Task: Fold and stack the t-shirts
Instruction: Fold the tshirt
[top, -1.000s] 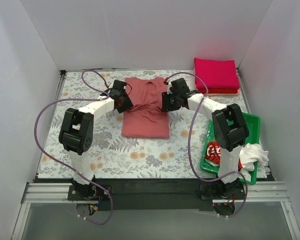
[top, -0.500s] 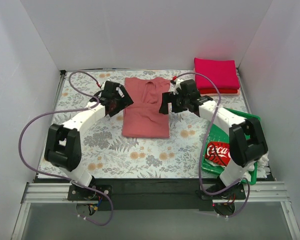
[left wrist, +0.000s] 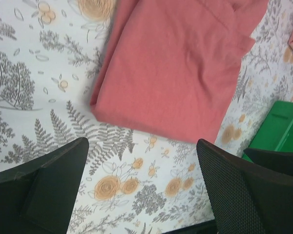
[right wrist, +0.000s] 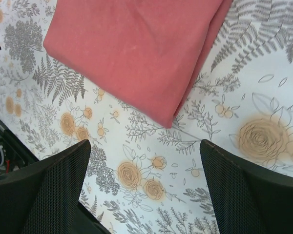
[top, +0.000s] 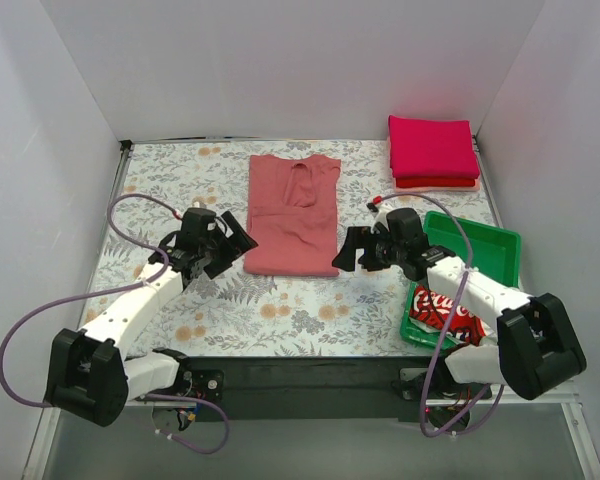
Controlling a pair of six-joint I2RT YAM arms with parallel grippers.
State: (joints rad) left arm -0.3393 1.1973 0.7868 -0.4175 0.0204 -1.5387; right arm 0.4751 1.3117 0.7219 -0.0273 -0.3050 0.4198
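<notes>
A dusty salmon-red t-shirt [top: 292, 215] lies flat mid-table as a long strip, sleeves folded in, collar toward the back. Its near left corner [left wrist: 176, 73] shows in the left wrist view and its near right corner [right wrist: 136, 53] in the right wrist view. My left gripper [top: 230, 245] hovers open beside the shirt's near left edge, nothing between its fingers [left wrist: 53, 190]. Off the near right edge my right gripper [top: 348, 250] is open and empty too, fingers [right wrist: 244, 195] spread over bare covering. A folded magenta tee sits on a red one [top: 433, 150] at the back right. A red Coca-Cola tee [top: 442, 308] lies in the tray.
A green plastic tray [top: 475, 250] stands at the right front, under my right arm. The floral covering [top: 280, 310] spreads across the table. White walls close in three sides. Purple cables loop off both arms.
Both grippers opened, let go of the shirt's sides and drew back toward the near edge. The shirt still lies narrow, its sleeves folded in. The Coca-Cola tee in the tray stayed visible.
</notes>
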